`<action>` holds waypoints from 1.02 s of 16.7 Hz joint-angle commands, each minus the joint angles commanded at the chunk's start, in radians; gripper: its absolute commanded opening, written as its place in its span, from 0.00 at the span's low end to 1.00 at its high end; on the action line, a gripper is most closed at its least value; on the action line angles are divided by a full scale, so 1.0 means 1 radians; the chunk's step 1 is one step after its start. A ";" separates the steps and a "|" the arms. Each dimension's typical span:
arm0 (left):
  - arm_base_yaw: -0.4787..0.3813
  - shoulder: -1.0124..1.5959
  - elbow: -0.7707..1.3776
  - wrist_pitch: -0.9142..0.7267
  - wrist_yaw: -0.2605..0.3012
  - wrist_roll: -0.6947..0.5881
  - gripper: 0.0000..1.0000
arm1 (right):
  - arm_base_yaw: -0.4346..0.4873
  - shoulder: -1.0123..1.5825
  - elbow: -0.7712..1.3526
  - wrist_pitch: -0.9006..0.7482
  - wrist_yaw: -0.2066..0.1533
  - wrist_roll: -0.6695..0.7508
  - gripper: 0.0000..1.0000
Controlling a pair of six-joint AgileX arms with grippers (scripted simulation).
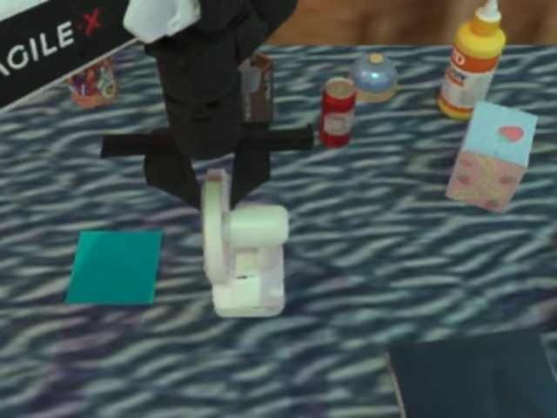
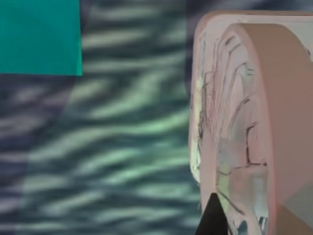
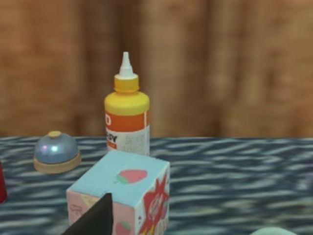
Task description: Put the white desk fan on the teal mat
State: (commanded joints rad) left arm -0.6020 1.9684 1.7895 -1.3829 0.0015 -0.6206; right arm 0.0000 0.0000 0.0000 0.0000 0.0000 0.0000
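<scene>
Wavy blue-and-white cloth covers the table (image 1: 392,279), with a brown wooden wall behind it; the fan (image 1: 244,252) lies near the middle of the cloth, its thin disc head on the left side, its blocky body to the right of the head and its rounded base toward the near edge. Left of it, apart and not touching, the mat (image 1: 115,266) lies flat on the cloth; nothing rests on it.

My left gripper (image 1: 215,185) hangs over the far end of the fan's disc, one dark finger on each side of the rim; the jaws stand open about the disc, and whether the pads touch it I cannot tell; in the left wrist view the disc fills the right half at close range, with a dark fingertip (image 2: 212,218) beside it and a corner of the mat off across the cloth.

Along the far side stand a red can (image 1: 338,111), a bell (image 1: 374,77) and an orange bottle (image 1: 471,61); a pink-and-blue carton (image 1: 493,157) sits on the right, and a dark panel (image 1: 474,379) lies at the near right corner. My right arm is out of the top view; its wrist view shows one dark finger (image 3: 95,218) in front of the carton, and I cannot tell how its claw stands.
</scene>
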 joint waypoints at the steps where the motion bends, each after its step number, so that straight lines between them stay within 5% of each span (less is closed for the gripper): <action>1: 0.000 0.000 0.000 0.000 0.000 0.000 0.00 | 0.000 0.000 0.000 0.000 0.000 0.000 1.00; 8: 0.035 -0.004 -0.013 -0.009 -0.001 -0.111 0.00 | 0.000 0.000 0.000 0.000 0.000 0.000 1.00; 17: 0.263 -0.083 -0.088 -0.035 -0.004 -0.835 0.00 | 0.000 0.000 0.000 0.000 0.000 0.000 1.00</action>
State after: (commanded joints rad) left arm -0.3394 1.8855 1.7019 -1.4181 -0.0027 -1.4554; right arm 0.0000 0.0000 0.0000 0.0000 0.0000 0.0000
